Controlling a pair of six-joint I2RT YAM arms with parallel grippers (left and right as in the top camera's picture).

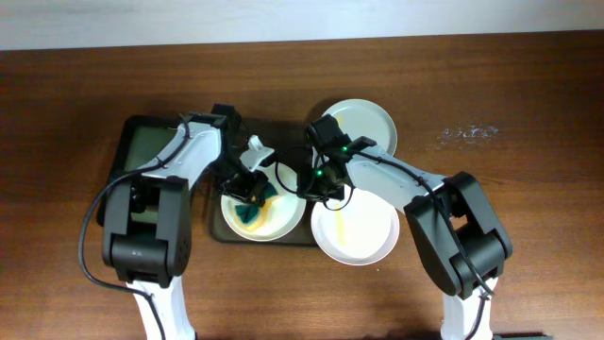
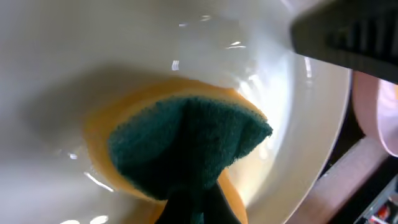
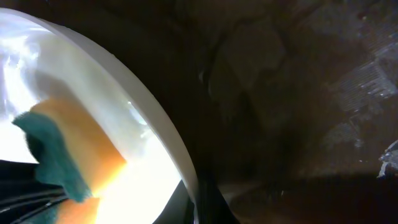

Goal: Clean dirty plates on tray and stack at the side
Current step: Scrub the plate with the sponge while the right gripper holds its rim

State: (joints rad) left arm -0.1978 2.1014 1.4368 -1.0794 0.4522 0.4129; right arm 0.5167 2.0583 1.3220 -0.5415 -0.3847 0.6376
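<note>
A white plate [image 1: 283, 219] lies on the dark brown tray [image 1: 269, 240]. My left gripper [image 1: 247, 189] is shut on a yellow sponge with a green scouring face [image 1: 253, 210] and presses it onto that plate. In the left wrist view the sponge [image 2: 186, 143] is pinched in the jaws [image 2: 193, 208] against the wet plate [image 2: 93, 50]. My right gripper [image 1: 311, 186] is shut on the same plate's right rim. The right wrist view shows the rim [image 3: 168, 137] running into the jaws [image 3: 208, 199], and the sponge [image 3: 68, 155] at the left.
A second white plate [image 1: 363, 236] with a yellowish smear lies on the table right of the tray. A third white plate [image 1: 368, 121] lies behind it. A smaller dark green-black tray [image 1: 142, 151] lies at the left, under my left arm.
</note>
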